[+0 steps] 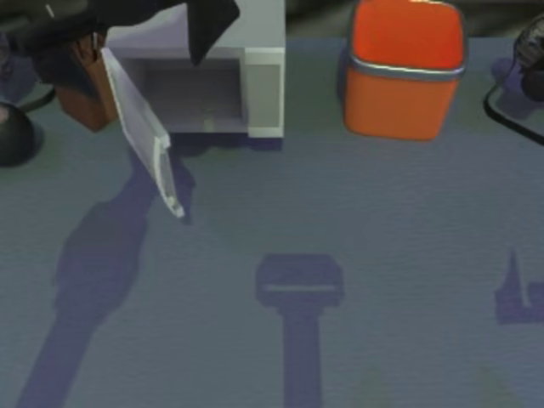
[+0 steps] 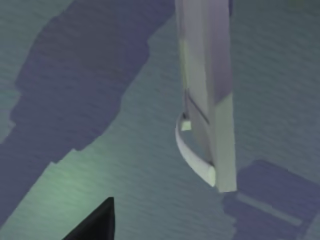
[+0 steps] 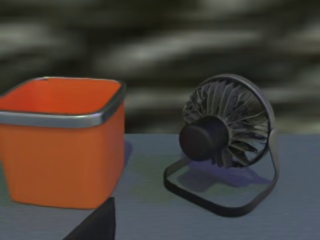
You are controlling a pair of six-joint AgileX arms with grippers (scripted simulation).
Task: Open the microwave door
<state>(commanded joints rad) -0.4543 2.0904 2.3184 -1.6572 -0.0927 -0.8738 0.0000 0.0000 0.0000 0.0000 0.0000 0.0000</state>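
Note:
The microwave (image 1: 265, 59) stands at the table's back left, its cavity showing. The door (image 1: 138, 127) is swung wide out toward the front left, with the handle bar (image 1: 174, 185) on its free end. In the left wrist view the door (image 2: 205, 75) appears edge-on and its curved handle (image 2: 192, 160) has nothing on it. My left gripper (image 1: 208, 30) hovers dark above the microwave's top, apart from the handle, open; one fingertip (image 2: 102, 220) shows. My right arm is outside the top view; one fingertip (image 3: 102, 222) shows, with nothing held.
An orange bin (image 1: 406, 68) stands to the right of the microwave. A black desk fan (image 1: 520, 76) sits at the back right edge. A brown block (image 1: 85, 98) and a dark round object (image 1: 13, 136) lie left of the door.

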